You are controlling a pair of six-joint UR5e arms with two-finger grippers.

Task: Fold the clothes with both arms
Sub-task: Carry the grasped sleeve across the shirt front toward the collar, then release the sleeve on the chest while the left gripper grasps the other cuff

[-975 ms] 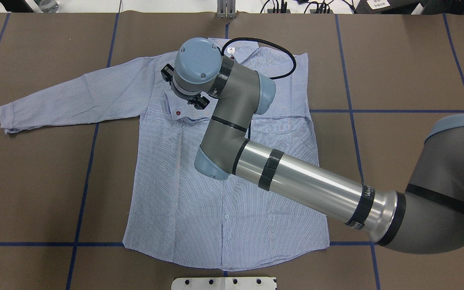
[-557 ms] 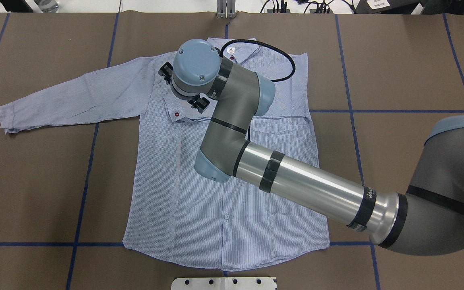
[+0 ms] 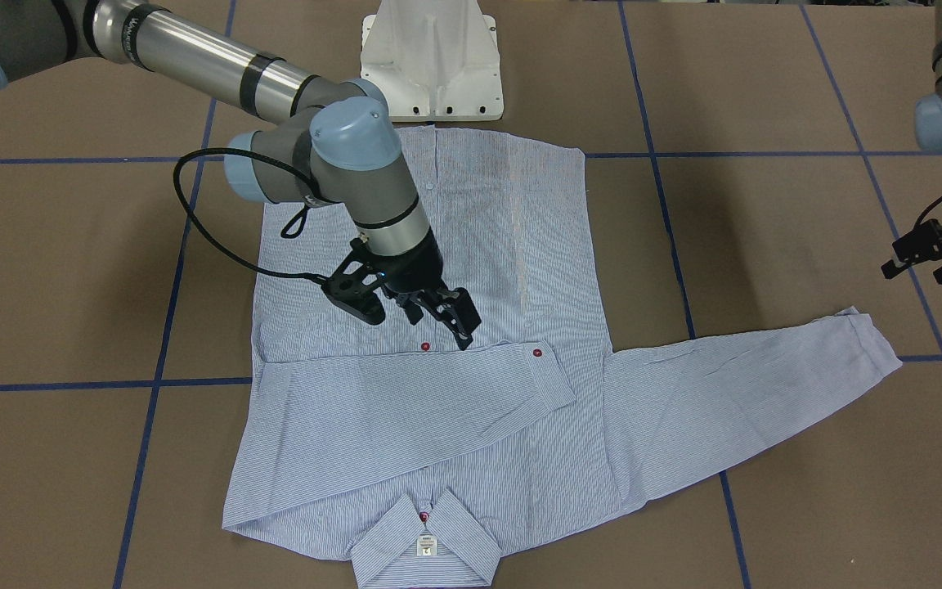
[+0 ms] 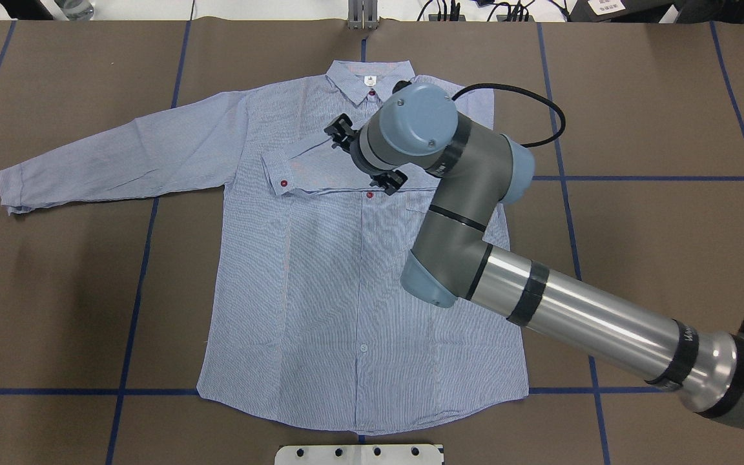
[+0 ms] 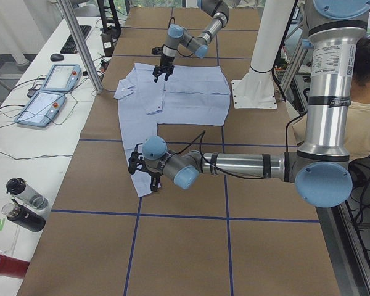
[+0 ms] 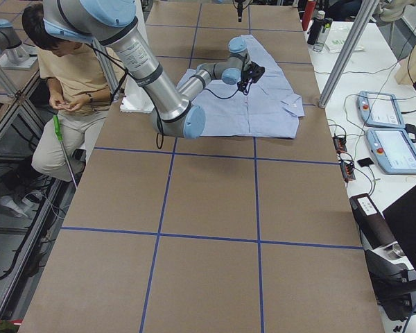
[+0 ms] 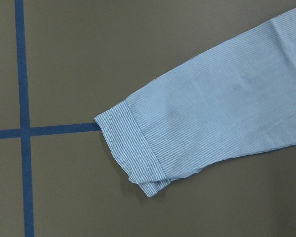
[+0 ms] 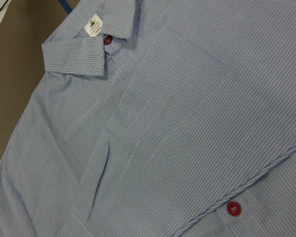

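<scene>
The light blue striped shirt (image 4: 346, 284) lies flat, front up, with its collar (image 4: 367, 79) at the table's far side. One sleeve is folded across the chest, its cuff (image 4: 279, 174) with a red button resting on the front. The other sleeve (image 4: 120, 152) stretches out sideways to its cuff (image 7: 138, 158). My right gripper (image 3: 418, 323) hovers open and empty over the chest, just beside the folded sleeve. My left gripper (image 3: 922, 260) hangs open above the table near the outstretched cuff (image 3: 872, 335), holding nothing.
The table is brown with blue tape lines (image 4: 146, 258). The white pedestal base (image 3: 430, 57) stands at the shirt's hem side. A seated person (image 6: 62, 76) is beside the table. Control tablets (image 5: 49, 92), bottles (image 5: 24, 203) and a metal post (image 5: 80, 43) line the far edge.
My right arm has swung back across the chest, away from the folded cuff, which stays lying where it was. My left gripper's tip now shows at the overhead view's left edge.
</scene>
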